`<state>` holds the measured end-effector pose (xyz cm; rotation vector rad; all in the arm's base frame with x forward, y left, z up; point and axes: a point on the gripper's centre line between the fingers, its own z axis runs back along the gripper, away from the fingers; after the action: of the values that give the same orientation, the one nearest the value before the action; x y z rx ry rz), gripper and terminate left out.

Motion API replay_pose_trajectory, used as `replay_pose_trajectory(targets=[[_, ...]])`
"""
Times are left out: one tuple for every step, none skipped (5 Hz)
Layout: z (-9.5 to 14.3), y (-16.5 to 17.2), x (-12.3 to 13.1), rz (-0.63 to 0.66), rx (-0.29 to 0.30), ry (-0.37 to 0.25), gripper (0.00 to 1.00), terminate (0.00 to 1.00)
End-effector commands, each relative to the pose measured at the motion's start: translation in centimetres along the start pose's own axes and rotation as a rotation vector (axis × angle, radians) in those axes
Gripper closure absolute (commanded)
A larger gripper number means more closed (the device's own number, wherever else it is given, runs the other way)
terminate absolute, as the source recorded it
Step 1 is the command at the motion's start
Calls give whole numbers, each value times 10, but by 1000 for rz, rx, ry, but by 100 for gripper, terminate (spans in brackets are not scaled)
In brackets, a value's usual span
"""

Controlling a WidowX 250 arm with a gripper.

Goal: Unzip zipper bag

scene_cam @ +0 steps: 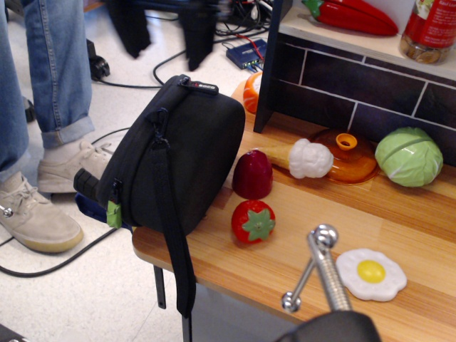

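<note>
Your zipper bag [178, 153] is sitting at six o'clock from your gripper [303, 271], whose fingers are spreading wide, base cut off.

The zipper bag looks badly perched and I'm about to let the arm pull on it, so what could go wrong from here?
1. The zipper bag leans at the table edge, partly overhanging; tugging the green pull tab could tip it to the floor.
2. The strap dangles below the edge and might snag.
3. The toy strawberry sits close beside the bag and could get knocked.
The blurred dark shape at top may be the gripper; its jaws are unreadable.
</note>
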<state>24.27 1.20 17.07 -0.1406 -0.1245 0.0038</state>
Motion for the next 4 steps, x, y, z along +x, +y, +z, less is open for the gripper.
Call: replay_pose_trajectory(targets=[[-22,14,-54,-64,51,67,0,0],[-42,23,-76,-82,77,72,0,0],[-65,28,-74,-81,103,41,0,0],[-89,28,-74,-61,137,38,0,0]])
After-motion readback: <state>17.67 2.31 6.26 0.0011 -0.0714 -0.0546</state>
